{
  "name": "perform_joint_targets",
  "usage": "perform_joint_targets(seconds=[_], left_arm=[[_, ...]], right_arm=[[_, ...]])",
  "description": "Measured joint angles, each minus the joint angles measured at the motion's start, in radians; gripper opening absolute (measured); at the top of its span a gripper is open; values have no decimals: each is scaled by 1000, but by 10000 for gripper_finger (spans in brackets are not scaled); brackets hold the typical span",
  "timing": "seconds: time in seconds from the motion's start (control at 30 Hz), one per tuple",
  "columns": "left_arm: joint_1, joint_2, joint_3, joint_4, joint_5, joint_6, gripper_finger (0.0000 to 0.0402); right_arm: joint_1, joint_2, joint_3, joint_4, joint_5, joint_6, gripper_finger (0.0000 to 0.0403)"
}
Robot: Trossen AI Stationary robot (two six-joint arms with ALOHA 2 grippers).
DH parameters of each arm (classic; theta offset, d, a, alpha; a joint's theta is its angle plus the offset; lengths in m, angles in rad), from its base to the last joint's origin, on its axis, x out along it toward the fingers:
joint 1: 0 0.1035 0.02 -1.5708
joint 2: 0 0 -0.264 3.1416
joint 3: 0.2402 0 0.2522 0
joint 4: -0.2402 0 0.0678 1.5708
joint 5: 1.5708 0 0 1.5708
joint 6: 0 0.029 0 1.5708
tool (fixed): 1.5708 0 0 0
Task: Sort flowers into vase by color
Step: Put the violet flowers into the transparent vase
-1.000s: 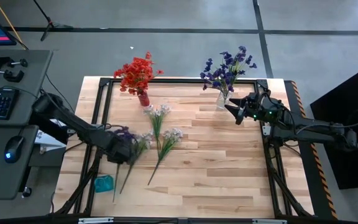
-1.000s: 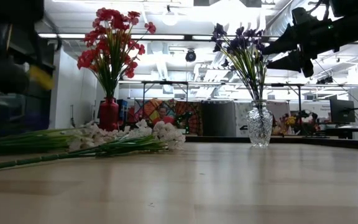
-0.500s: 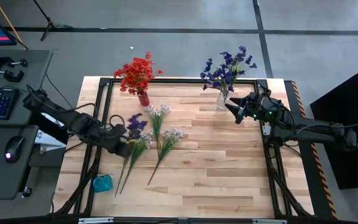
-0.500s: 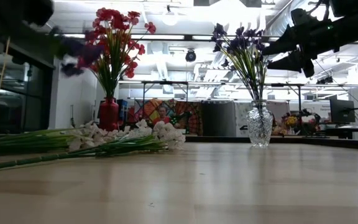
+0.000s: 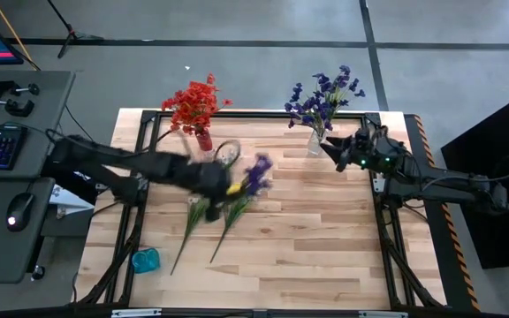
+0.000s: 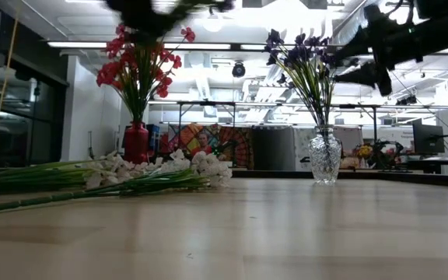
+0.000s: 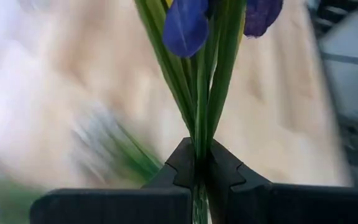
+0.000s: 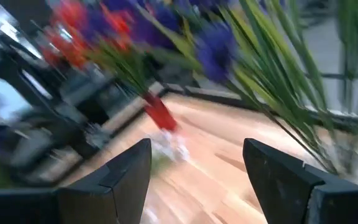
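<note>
Left gripper [image 7: 199, 163], pinching the purple flower's [image 5: 257, 170] stems above mid-desk [image 5: 325, 230], risks dropping it, seemingly mid-swing, before the clear vase [image 5: 314, 143] at 1 o'clock beside the spread right gripper [image 5: 332, 155].

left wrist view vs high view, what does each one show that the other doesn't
Only the left wrist view shows the left gripper shut on green stems, its fingers pinching them. Only the high view shows the red vase, the clear vase, and the right gripper beside the clear vase. Both show the purple flower.
</note>
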Motion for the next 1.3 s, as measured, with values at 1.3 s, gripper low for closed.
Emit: perform_joint_targets(seconds=[1.3], left_arm=[[314, 958, 692, 1327, -133, 763, 0]], right_arm=[[0, -104, 329, 166, 99, -540, 243]])
